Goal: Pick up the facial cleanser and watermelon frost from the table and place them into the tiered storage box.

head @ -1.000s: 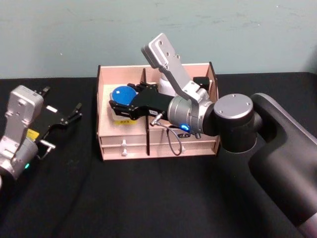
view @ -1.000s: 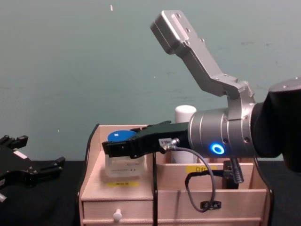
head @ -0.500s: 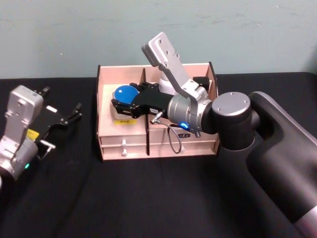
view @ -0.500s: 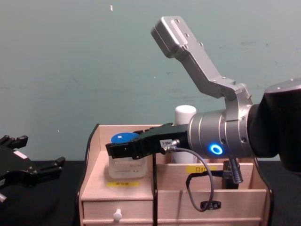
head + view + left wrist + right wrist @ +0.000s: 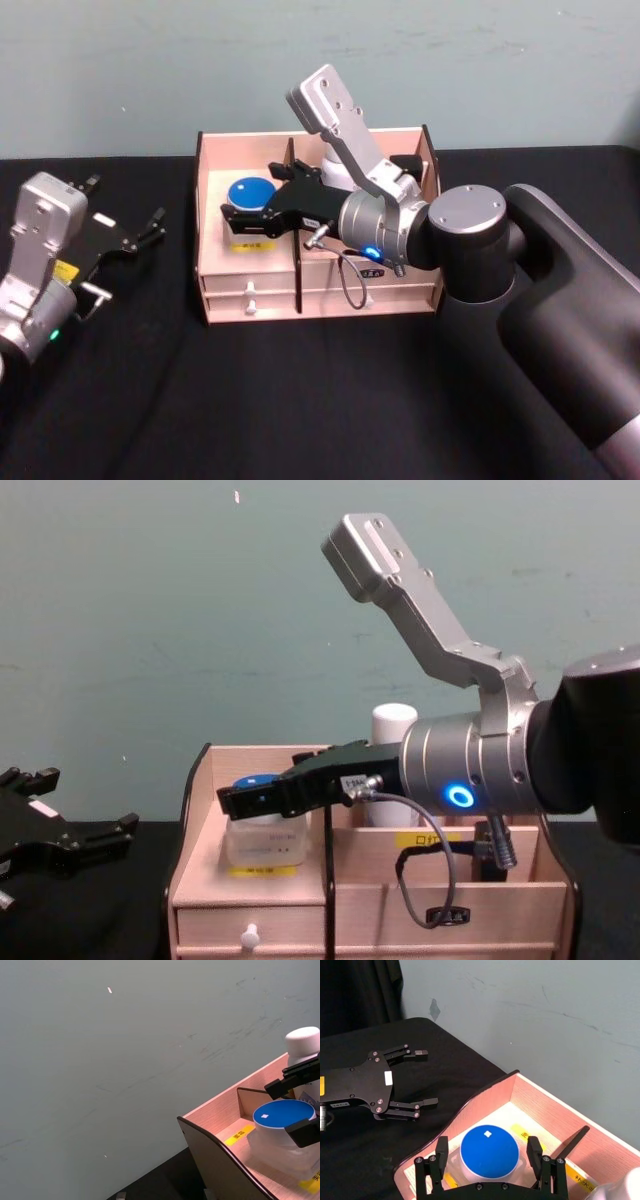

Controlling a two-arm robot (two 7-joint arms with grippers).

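The right gripper (image 5: 250,207) hangs over the box's (image 5: 215,290) left compartment with its fingers (image 5: 440,1152) spread wide, one on each side of the blue-lidded jar (image 5: 248,194) and clear of it. The jar sits down in that compartment, resting on the floor beside a yellow label (image 5: 525,1135), at about ten o'clock from the gripper's silver wrist. Behind the dark divider (image 5: 297,270), at roughly two o'clock from the jar, a white-capped bottle (image 5: 393,725) stands upright in the back of the right compartment. From the chest, the black fingers cross in front of the jar's lid, just above the small drawer with its white knob (image 5: 249,937). Well off at nine o'clock from the box, the left gripper (image 5: 150,226) rests low over the black table (image 5: 300,400), its fingers parted, holding nothing.
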